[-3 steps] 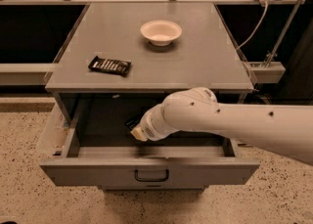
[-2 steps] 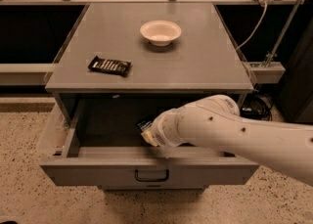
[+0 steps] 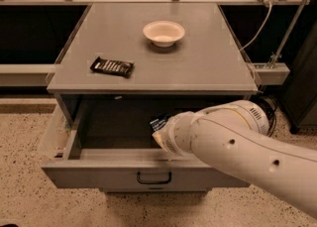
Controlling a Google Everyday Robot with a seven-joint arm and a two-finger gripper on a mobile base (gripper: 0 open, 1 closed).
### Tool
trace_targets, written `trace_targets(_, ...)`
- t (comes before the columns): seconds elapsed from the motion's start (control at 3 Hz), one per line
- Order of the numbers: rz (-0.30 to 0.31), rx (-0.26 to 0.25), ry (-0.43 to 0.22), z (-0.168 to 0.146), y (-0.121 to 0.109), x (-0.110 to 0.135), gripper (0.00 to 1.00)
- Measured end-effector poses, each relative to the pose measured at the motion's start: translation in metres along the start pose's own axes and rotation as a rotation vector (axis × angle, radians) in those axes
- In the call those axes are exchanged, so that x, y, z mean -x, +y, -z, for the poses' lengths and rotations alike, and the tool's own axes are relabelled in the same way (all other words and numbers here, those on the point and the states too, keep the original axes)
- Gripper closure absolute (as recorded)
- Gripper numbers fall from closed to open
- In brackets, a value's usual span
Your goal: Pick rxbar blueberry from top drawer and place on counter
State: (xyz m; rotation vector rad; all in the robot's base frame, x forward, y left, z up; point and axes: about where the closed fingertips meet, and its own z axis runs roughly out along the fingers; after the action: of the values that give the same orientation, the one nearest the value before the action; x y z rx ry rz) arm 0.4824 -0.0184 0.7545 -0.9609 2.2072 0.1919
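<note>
The top drawer (image 3: 104, 171) stands pulled open under the counter (image 3: 208, 67), its inside dark. My white arm reaches into it from the right. My gripper (image 3: 159, 128) is at the arm's tip, inside the drawer near its middle, mostly hidden behind the wrist. The end of a dark blue wrapper with pale print, the rxbar blueberry (image 3: 158, 121), sticks up right at the gripper, above the drawer floor. The rest of the bar is hidden by the wrist.
A black-wrapped bar with white lettering (image 3: 112, 66) lies on the counter's left front. A white bowl (image 3: 164, 32) stands at the counter's back middle. The drawer's loop handle (image 3: 154, 177) is at its front. Cables and a rail stand at the right.
My arm has shifted right and nearer the camera, and the wrist has drawn back toward the drawer's front. The blue wrapper's end now shows higher at the gripper.
</note>
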Motion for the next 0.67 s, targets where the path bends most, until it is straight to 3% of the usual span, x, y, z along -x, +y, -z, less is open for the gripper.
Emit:
trace_targets(0.33, 0.016, 0.011, 0.005, -0.002, 0.001, 0.003, 1.00)
trace_targets(0.67, 0.065, -0.028, 0.015, 0.026, -0.021, 0.024, 1.00)
